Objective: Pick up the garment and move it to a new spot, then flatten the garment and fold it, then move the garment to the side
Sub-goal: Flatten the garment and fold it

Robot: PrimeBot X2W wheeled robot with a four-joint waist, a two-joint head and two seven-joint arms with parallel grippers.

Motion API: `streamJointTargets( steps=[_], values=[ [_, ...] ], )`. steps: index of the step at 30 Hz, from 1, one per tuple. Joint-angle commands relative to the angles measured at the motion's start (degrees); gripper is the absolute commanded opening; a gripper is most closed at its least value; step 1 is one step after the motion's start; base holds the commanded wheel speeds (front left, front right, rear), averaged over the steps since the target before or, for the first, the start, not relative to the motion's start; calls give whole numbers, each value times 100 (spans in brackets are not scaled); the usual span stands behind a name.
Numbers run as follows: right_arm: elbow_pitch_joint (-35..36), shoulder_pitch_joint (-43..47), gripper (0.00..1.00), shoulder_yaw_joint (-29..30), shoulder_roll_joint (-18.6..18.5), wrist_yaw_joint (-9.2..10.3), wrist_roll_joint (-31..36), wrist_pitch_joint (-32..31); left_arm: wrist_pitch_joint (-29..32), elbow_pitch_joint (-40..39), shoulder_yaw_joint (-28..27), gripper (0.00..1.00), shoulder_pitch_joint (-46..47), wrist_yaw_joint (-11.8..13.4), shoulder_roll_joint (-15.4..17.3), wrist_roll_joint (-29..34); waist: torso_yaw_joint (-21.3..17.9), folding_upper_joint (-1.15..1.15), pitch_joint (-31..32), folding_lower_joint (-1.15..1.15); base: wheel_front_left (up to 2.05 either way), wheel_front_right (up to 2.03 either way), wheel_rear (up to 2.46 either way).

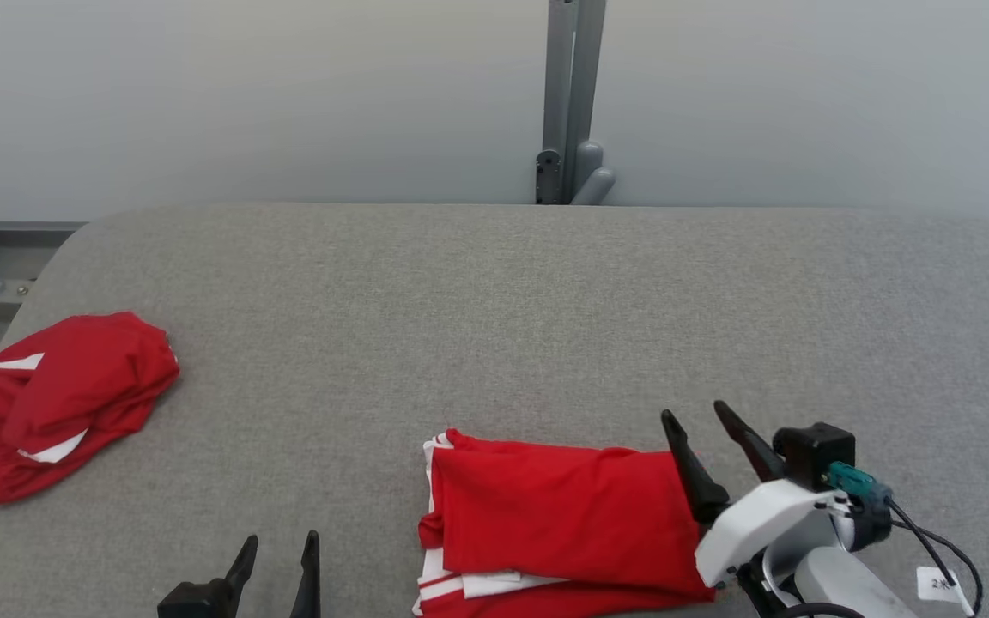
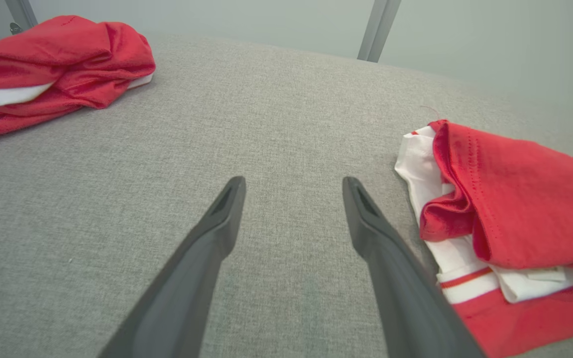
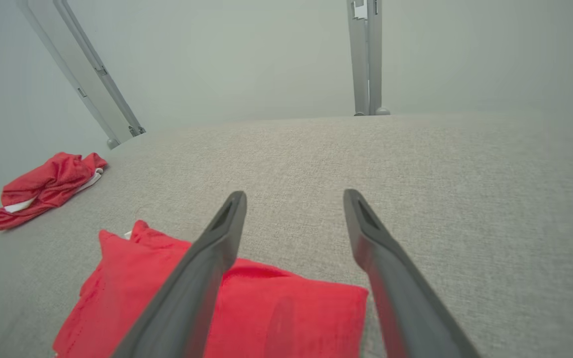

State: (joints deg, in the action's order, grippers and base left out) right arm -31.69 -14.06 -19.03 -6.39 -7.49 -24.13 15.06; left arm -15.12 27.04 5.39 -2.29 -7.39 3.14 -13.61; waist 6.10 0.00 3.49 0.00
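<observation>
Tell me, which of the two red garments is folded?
The folded garment beside the right gripper; the crumpled garment lies bunched at the far left.

Right hand (image 1: 693,410): white shell (image 1: 761,515), dark fingers (image 1: 694,474), teal plug (image 1: 846,477).

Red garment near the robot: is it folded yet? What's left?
Folding looks done: the red garment lies in a folded stack on the grey table. Nothing is in hand; the right gripper, open, sits at its right edge, and the left gripper is open. Left to do: moving it to the side.
</observation>
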Motion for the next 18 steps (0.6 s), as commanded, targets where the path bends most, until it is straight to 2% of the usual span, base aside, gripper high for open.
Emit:
streamJointTargets(
  steps=[1, 9, 14, 18],
  values=[
    [64, 100, 100, 106, -22, 1, 135, 13, 0, -22, -47, 100, -68, -18, 7, 55, -206, 0, 69, 0, 0, 0, 0],
    [480, 608, 100, 944, 24, 1, 1013, 15, 1, -111, -413, 100, -101, 14, -9, 256, -571, 0, 111, 0, 0, 0, 0],
    [686, 920, 100, 1431, 160, 1, 1246, 14, 1, -252, -576, 100, -194, 81, -16, 204, -751, 0, 160, 0, 0, 0, 0],
    [794, 1105, 100, 1591, 236, 1, 1384, 14, 0, -386, -587, 100, -266, 143, -16, 134, -838, 0, 182, 0, 0, 0, 0]
  ],
)
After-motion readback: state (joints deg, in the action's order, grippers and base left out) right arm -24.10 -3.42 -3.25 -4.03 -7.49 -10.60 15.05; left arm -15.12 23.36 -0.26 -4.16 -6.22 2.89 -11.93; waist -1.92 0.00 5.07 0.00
